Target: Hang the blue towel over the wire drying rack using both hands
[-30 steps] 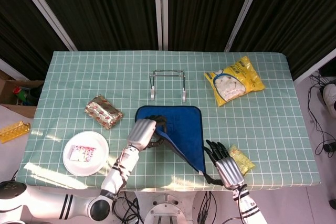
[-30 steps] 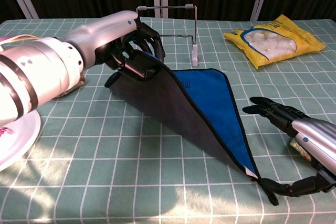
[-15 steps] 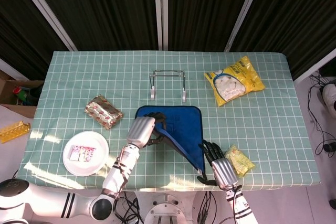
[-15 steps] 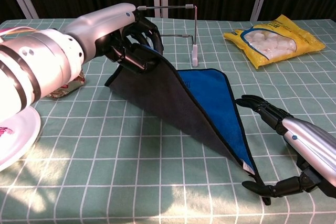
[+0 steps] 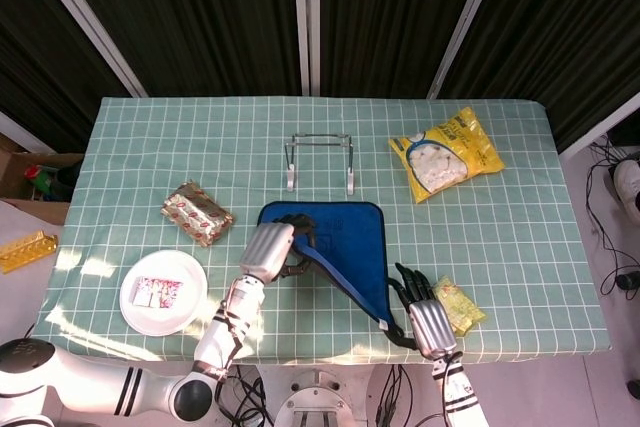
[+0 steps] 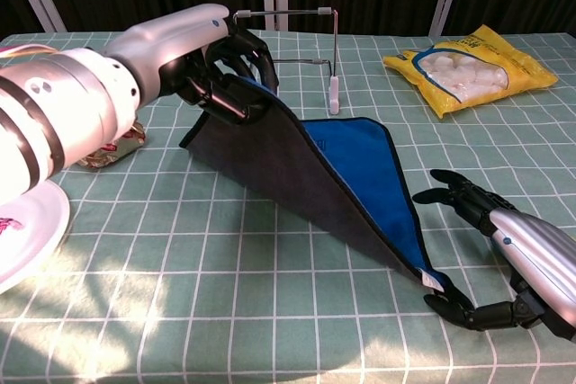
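the blue towel (image 6: 360, 173) lies partly on the checked green table (image 5: 500, 237), just in front of the wire drying rack (image 6: 297, 51), with its far edge flat on the cloth short of the rack's feet. the left hand (image 6: 220, 74) grips the towel's near-left corner and holds it raised off the table, fingers curled round the fabric, so the grey underside (image 6: 279, 168) hangs as a taut slanted sheet running down toward the near-right corner. the right hand (image 6: 504, 263) rests at that near-right corner, well away from the rack; its fingers are spread and stretched forward along the table, and the thumb tip sits right at the towel's corner tag, but i cannot tell whether it is really pinching the corner or only touching it. to the right of the rack, further back, lies a yellow bag of white sweets (image 5: 445, 154). left of the towel sits a patterned foil packet (image 5: 196, 213), and further left and nearer, a white plate (image 5: 163, 292) with a small wrapped item on it. just right of the right hand is a small yellow-green packet (image 5: 458, 304).
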Motion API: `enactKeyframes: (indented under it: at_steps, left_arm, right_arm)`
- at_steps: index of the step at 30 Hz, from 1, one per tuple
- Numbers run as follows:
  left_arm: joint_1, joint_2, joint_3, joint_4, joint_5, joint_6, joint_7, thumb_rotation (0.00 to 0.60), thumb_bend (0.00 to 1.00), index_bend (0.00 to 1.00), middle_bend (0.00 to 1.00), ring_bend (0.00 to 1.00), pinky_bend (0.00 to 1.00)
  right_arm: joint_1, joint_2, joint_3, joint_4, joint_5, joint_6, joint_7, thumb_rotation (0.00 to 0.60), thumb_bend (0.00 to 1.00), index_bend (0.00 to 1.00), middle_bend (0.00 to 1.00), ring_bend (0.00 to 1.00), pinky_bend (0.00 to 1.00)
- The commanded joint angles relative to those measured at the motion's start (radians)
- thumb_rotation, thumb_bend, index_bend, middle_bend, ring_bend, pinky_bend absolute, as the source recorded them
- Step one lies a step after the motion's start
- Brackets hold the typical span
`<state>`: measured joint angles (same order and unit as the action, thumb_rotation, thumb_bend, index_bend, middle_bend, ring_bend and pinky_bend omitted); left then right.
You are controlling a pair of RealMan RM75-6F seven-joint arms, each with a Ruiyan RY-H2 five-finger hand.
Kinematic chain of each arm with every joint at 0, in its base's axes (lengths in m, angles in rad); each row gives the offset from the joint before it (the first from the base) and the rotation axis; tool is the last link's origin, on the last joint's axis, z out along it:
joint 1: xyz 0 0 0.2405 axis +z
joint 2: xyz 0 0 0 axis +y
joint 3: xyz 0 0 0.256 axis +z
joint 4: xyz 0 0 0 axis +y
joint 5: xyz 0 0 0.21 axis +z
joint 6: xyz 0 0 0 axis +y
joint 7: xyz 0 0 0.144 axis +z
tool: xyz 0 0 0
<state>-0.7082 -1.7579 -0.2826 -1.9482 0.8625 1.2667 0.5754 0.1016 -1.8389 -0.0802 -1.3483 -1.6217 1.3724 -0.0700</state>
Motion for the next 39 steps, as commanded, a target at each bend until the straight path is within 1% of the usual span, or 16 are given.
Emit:
enactKeyframes:
  at_steps: [1,4,14,15,19,26,28,31,35,39]
  left_arm:
    - [-0.002,0.001,0.0,-0.002,-0.003,0.001,-0.002,0.6,0.53,0.79,0.3,0.27,0.35]
    - [-0.005,0.004,0.0,-0.005,-0.007,0.001,-0.006,0.6,0.53,0.79,0.3,0.27,0.35]
    - [-0.009,0.012,0.006,-0.009,-0.011,0.005,-0.019,0.6,0.53,0.79,0.3,0.27,0.35]
    - [-0.009,0.013,0.007,-0.01,-0.011,0.005,-0.02,0.6,0.53,0.79,0.3,0.27,0.35]
    - [-0.01,0.017,0.007,-0.013,-0.013,0.004,-0.028,0.6,0.53,0.79,0.3,0.27,0.35]
    - [-0.01,0.026,0.007,-0.021,-0.009,0.008,-0.041,0.6,0.53,0.79,0.3,0.27,0.35]
    - [-0.009,0.027,0.007,-0.024,-0.007,0.008,-0.05,0.6,0.53,0.79,0.3,0.27,0.35]
    - [-0.006,0.03,0.004,-0.028,0.001,0.008,-0.069,0.6,0.53,0.8,0.3,0.27,0.35]
    - [0.006,0.039,-0.007,-0.023,0.029,0.023,-0.107,0.6,0.53,0.8,0.3,0.27,0.35]
    - [0.022,0.049,-0.015,-0.018,0.055,0.038,-0.148,0.6,0.53,0.8,0.3,0.27,0.35]
  right_arm:
    - [0.004,-0.008,0.004,0.008,-0.001,0.001,0.01,0.6,0.27,0.25,0.0,0.0,0.0]
    - [0.008,-0.019,0.008,0.018,-0.007,0.007,0.024,0.6,0.32,0.3,0.0,0.0,0.0]
    - [0.027,-0.047,0.023,0.045,-0.015,0.01,0.043,0.6,0.4,0.43,0.01,0.0,0.0]
    - [0.028,-0.051,0.024,0.05,-0.017,0.013,0.045,0.6,0.41,0.46,0.01,0.0,0.0]
    - [0.028,-0.062,0.026,0.065,-0.016,0.021,0.045,0.6,0.46,0.64,0.03,0.0,0.0]
    - [0.03,-0.066,0.046,0.065,-0.01,0.043,0.062,0.6,0.48,0.82,0.07,0.0,0.0]
    - [0.034,-0.065,0.053,0.062,-0.011,0.05,0.067,0.6,0.49,0.86,0.08,0.0,0.0]
    - [0.045,-0.053,0.075,0.049,-0.013,0.061,0.075,0.6,0.5,0.89,0.1,0.0,0.0]
    - [0.067,-0.017,0.128,0.009,-0.017,0.092,0.08,0.6,0.52,0.96,0.14,0.0,0.0]
    - [0.087,0.032,0.182,-0.051,0.0,0.101,0.066,0.6,0.6,1.0,0.16,0.0,0.0]
